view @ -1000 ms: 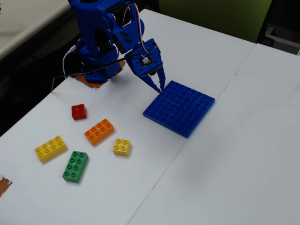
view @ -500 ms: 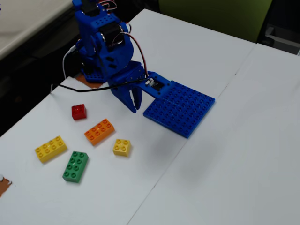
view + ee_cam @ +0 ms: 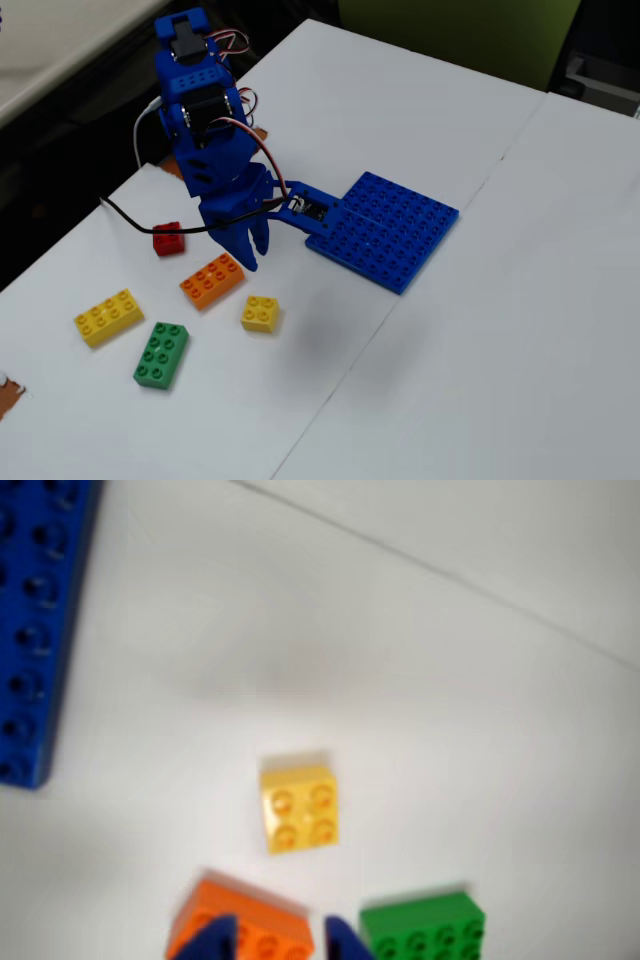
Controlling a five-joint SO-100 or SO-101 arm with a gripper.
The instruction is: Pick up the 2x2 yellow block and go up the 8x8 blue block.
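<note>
Two blue fingertips of the gripper (image 3: 275, 942) at the bottom edge of the wrist view, slightly parted with the right part of the orange brick showing between them, holding nothing; just beyond them the 2x2 yellow block (image 3: 299, 807), flat on the white table (image 3: 480, 730), studs up, turned a little askew; nearer, an orange brick (image 3: 240, 920) at lower left partly behind one fingertip, and a green brick (image 3: 425, 930) at lower right; at far left the edge of the 8x8 blue block (image 3: 35, 620). Seen in the fixed view: gripper (image 3: 250, 250) hanging above the orange brick (image 3: 212, 280), fingers pointing down, apart from every brick; 2x2 yellow block (image 3: 260, 313) to the right and nearer, free on all sides; 8x8 blue block (image 3: 385, 230) farther right; red brick (image 3: 168, 238), long yellow brick (image 3: 108, 317) and green brick (image 3: 161, 354) to the left. Likely best: open wider, carry forward until centred over the small yellow brick, match the wrist to its skew, descend straight with fingers clear of orange and green neighbours, close on opposite flat sides, not corners.
</note>
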